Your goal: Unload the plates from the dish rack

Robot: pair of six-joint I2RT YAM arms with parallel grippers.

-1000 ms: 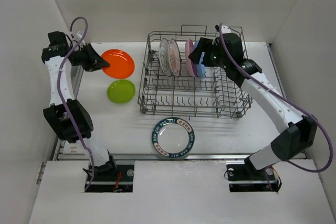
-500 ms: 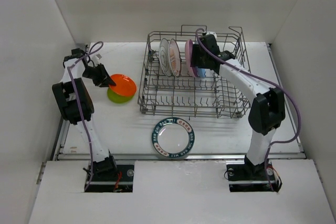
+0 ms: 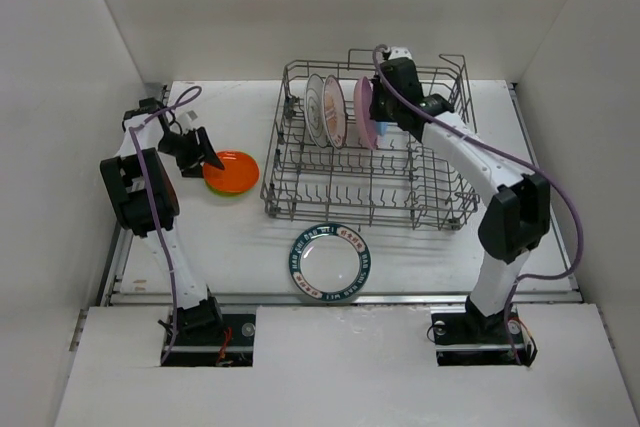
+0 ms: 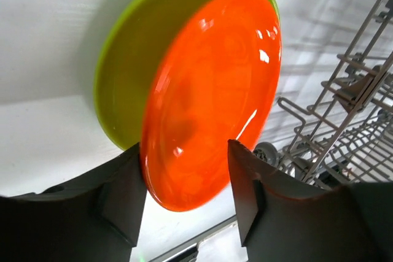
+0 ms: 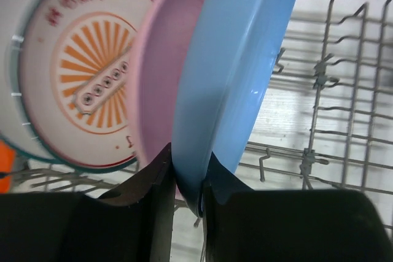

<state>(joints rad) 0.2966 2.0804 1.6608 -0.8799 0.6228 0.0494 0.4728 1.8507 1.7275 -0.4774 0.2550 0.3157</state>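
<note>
One blue plate (image 5: 239, 72), upright in the dish rack (image 5: 331, 90), is pinched at its rim by the right gripper (image 5: 187, 164), while the orange plate (image 4: 212, 90) atop the green plate (image 4: 129, 78) is flanked by the spread fingers of the left gripper (image 4: 185, 148).

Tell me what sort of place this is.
Probably a robotics lab test cell staged as a dish-unloading station. A left arm and a right arm are bolted at the edge of a white table. Plain white walls box it in, and a wire dish rack holds plates.
</note>
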